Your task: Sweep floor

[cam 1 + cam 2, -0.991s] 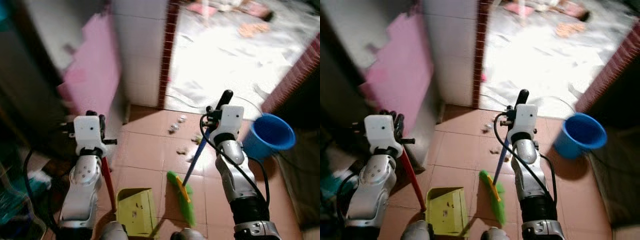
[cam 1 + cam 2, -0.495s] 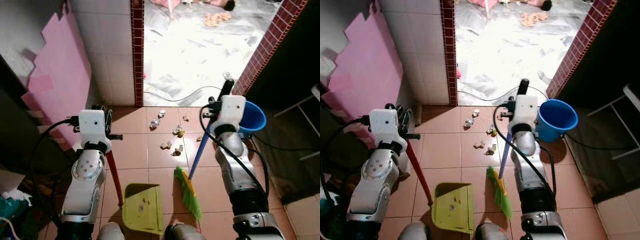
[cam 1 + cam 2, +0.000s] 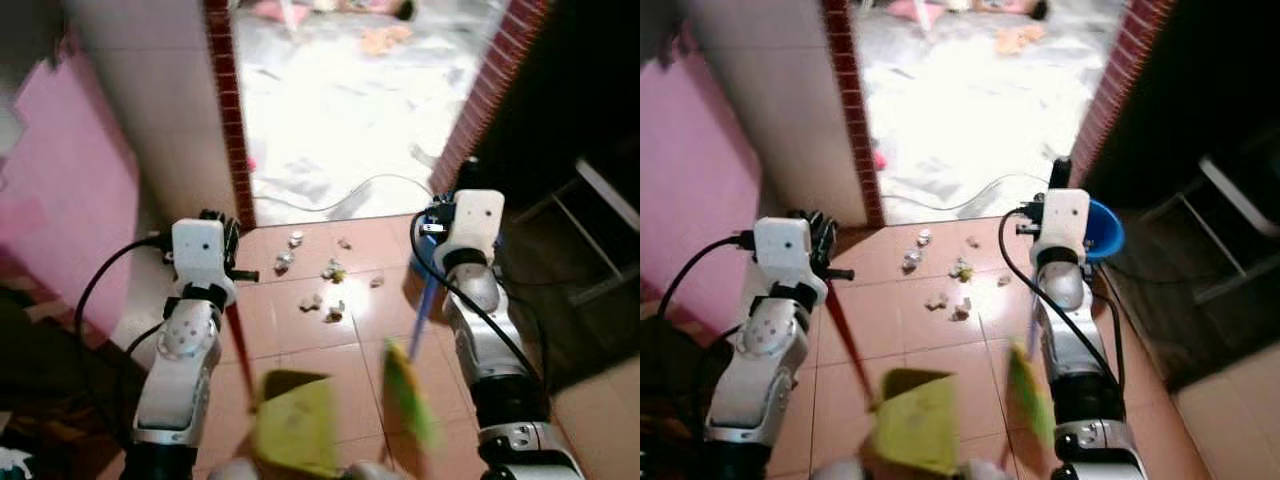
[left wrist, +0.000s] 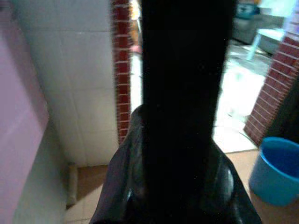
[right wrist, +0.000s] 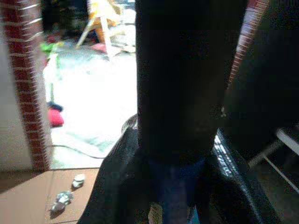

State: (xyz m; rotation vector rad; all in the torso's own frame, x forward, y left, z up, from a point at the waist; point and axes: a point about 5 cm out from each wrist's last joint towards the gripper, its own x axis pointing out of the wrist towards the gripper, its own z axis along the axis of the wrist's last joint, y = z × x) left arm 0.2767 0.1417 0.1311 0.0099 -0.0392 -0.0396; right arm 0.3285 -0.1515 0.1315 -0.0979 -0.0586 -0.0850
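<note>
**Inspector:** Where are the tools?

**Assistant:** The left gripper (image 3: 215,225) is clamped on the red handle (image 3: 238,340) of the yellow dustpan (image 3: 295,425), low in the head views and smeared by blur. The right gripper (image 3: 1060,180) grips the blue broom handle (image 3: 424,312); the green broom head (image 3: 408,392) is blurred too, just beside the pan.

**Inspector:** Can you see the fingers closed?

**Assistant:** In each wrist view a dark handle blocks the middle, with the black fingers (image 5: 117,186) pressed round it. Their tips are hidden.

**Inspector:** And the dirt?

**Assistant:** Small crumpled scraps (image 3: 325,290) lie scattered on the terracotta tile floor (image 3: 290,330), between the arms and ahead of the pan. What they are made of cannot be told.

**Inspector:** Surroundings?

**Assistant:** A blue bucket (image 3: 1104,228) sits partly behind the right arm. A brick-edged doorway (image 3: 225,110) opens onto a bright, overexposed room with a cable (image 3: 350,195) across its floor. A pink panel (image 3: 60,190) leans at the left.
</note>
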